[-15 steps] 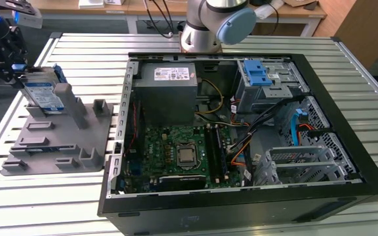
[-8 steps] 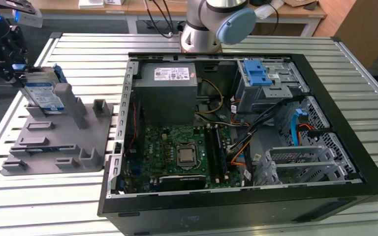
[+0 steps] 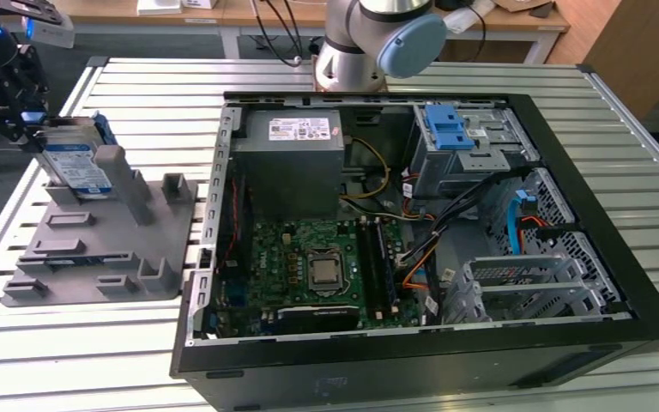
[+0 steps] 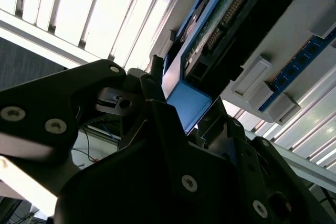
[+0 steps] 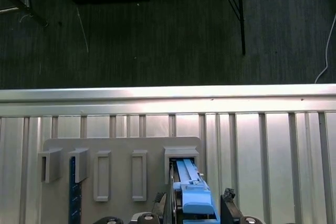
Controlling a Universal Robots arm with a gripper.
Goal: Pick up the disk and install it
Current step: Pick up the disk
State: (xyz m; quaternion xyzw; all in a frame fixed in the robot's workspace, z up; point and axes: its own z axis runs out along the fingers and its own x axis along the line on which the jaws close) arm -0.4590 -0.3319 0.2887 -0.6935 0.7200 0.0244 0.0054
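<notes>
Tool (image 5: 194, 212) astride disk (image 5: 189, 174), which stands on edge in grey fixture (image 5: 121, 145) slot; clamped vs loose: can't tell.

Exterior view: high, angled down on the slatted table (image 3: 100, 343), taking in the open computer case (image 3: 421, 369) and the grey holder (image 3: 89, 249) at the exterior view's left. First wrist view: close above the holder, facing down past the table edge. Second wrist view: very close, beside the disk (image 4: 191, 103). All three share the holder and disk

Slatted metal table (image 3: 78, 343), dark carpet floor (image 5: 157, 35) (wooden desks (image 3: 112, 12) behind).
</notes>
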